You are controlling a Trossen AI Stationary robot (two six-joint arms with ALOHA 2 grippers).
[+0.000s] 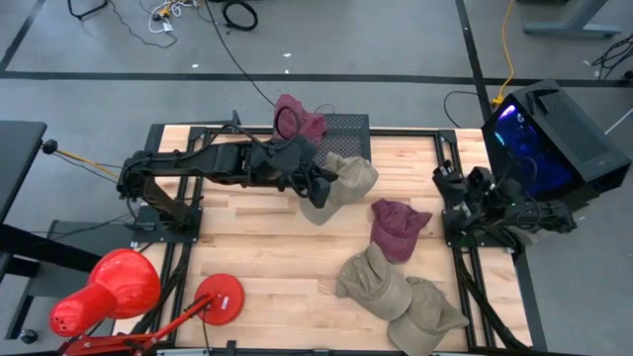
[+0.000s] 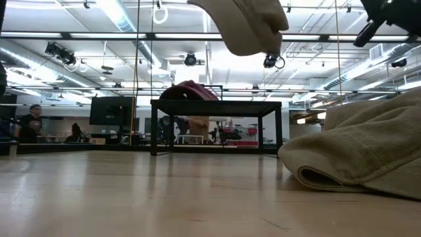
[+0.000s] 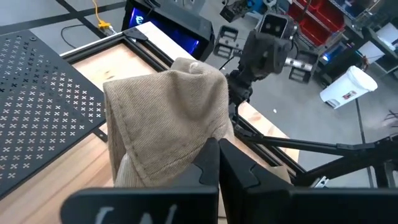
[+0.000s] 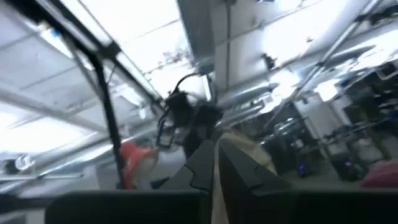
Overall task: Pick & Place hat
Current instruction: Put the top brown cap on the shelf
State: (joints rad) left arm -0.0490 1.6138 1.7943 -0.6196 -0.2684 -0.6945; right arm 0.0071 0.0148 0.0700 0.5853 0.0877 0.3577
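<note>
Fingers of the left gripper are clamped on a tan hat, lifted clear of the wooden surface beside the black mesh rack. Right gripper moves at the surface's right edge, fingers pressed together and empty.

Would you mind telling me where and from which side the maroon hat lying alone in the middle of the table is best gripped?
Grip the maroon hat from straight above, on a raised fold of its crumpled crown. It lies slumped with its stiff brim showing, and its top is open, though tan hats lie close on the near side. The left gripper already holds a tan hat; the right gripper moves at the table's edge.
</note>
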